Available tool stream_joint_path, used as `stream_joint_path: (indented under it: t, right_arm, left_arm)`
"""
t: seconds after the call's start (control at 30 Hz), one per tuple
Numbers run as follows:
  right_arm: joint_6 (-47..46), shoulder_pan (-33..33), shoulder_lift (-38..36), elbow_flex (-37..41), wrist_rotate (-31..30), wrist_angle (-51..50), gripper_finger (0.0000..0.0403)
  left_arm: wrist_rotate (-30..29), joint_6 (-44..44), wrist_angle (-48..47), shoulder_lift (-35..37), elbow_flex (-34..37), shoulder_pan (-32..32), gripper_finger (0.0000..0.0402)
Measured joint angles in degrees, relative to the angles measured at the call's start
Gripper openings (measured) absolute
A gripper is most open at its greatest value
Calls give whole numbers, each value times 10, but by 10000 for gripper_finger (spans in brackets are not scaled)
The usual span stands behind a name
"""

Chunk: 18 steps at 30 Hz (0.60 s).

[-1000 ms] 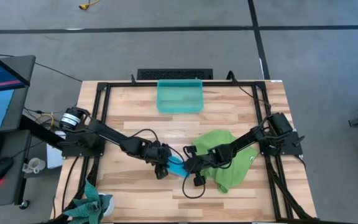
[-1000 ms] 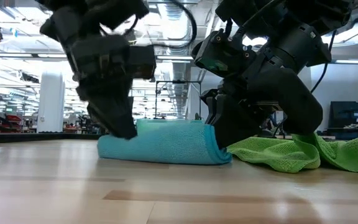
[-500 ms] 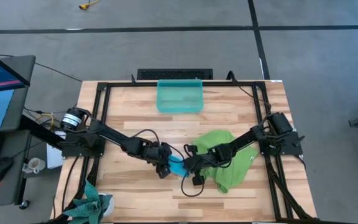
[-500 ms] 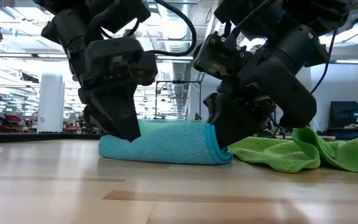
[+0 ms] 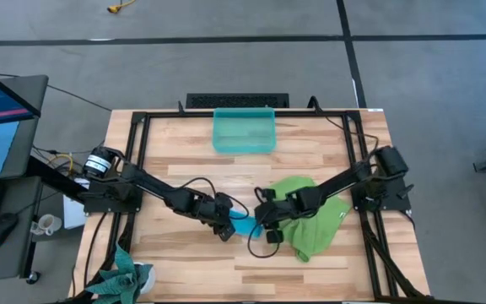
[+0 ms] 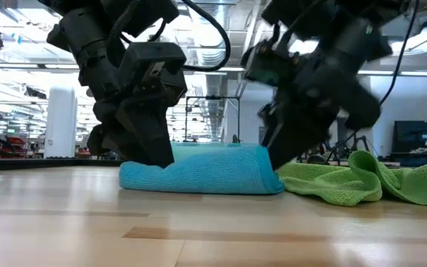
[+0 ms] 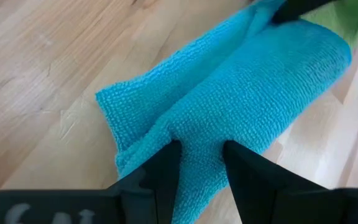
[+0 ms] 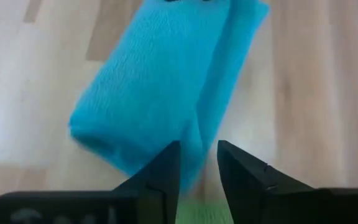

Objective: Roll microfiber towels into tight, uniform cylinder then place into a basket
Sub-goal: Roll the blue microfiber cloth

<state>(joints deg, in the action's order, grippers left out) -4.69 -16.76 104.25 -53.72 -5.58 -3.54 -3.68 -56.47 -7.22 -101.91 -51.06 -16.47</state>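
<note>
Two towels: a rolled sky-blue microfiber towel lies mid-table toward the near edge; a crumpled lime-green microfiber towel lies just right of it, touching its right end.
Left gripper: the left gripper sits at the blue roll's left end, fingers parted, tips resting on top of the cloth.
Right gripper: the right gripper is just off the blue roll's right end, fingers parted with a narrow gap, nothing held; the roll lies in front of its tips, and green cloth shows below them.
Blue towel shape: a loose flattened cylinder, lying lengthwise between the two grippers.
Basket: the translucent teal-green plastic tub stands at the far edge, centre, well apart from both towels.
</note>
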Motion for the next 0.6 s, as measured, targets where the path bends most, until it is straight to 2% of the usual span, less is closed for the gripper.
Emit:
stream_joint_path:
  t: [0.17, 0.33, 0.5, 0.6]
  right_arm:
    - [1, -7, -61, 2, -1, -30, 126]
    - [36, -38, -106, 25, -3, 52, 119]
    - [76, -60, -78, 57, -3, 207, 118]
    - [80, -60, -36, 60, -5, 232, 117]
  left_arm:
    - [-26, -4, 18, 0, 1, -1, 125]
    - [-28, -4, 23, -1, 1, -1, 125]
    - [-41, -19, 34, -1, 1, -1, 125]
    - [-55, -19, 39, -2, 1, -1, 125]
